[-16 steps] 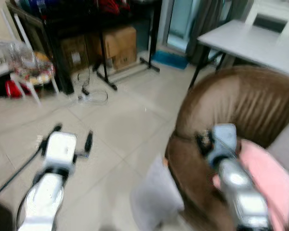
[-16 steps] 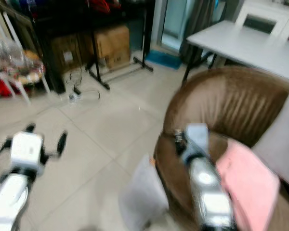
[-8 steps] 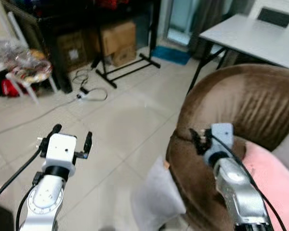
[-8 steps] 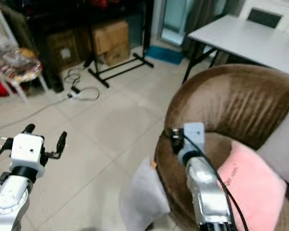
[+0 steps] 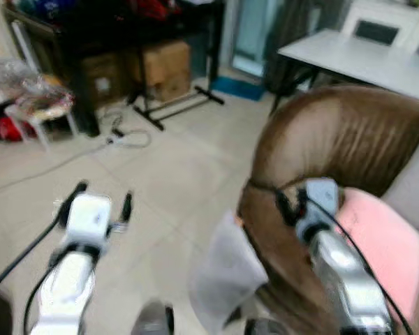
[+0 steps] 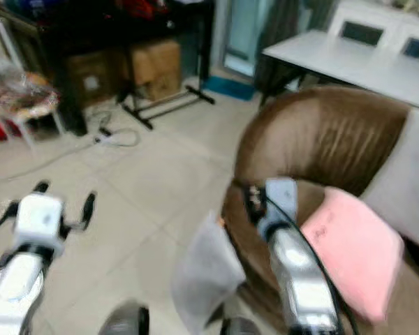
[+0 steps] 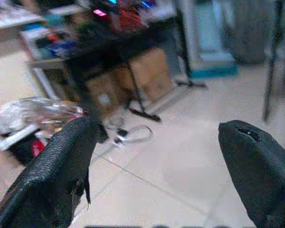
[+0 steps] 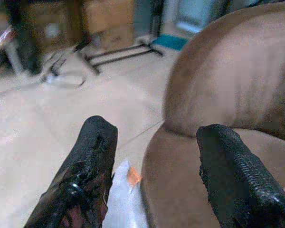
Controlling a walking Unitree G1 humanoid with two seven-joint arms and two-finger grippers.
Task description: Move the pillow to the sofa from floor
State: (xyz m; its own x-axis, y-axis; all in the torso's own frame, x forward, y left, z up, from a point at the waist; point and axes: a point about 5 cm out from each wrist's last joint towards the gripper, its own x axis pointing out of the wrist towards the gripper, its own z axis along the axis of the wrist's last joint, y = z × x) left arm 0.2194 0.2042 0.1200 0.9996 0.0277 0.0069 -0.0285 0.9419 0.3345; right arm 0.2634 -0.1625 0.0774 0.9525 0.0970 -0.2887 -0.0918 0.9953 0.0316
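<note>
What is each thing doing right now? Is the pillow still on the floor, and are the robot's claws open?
Grey pillow: on the floor, leaning against the sofa, not held.
Pink pillow: lying on the sofa seat.
Sofa: brown, standing on the tiles.
Left claw: open, holding nothing, above the floor.
Right claw: open, holding nothing, above the grey pillow and the sofa's edge.
Table: standing behind the sofa.

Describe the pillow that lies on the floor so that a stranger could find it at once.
Find the big brown sofa. At the foot of its rounded arm, on the pale tiled floor, a pillow leans against the sofa's side. It is pale grey-white, while the other two pillows, one pink and one grey, are already on the sofa.
</note>
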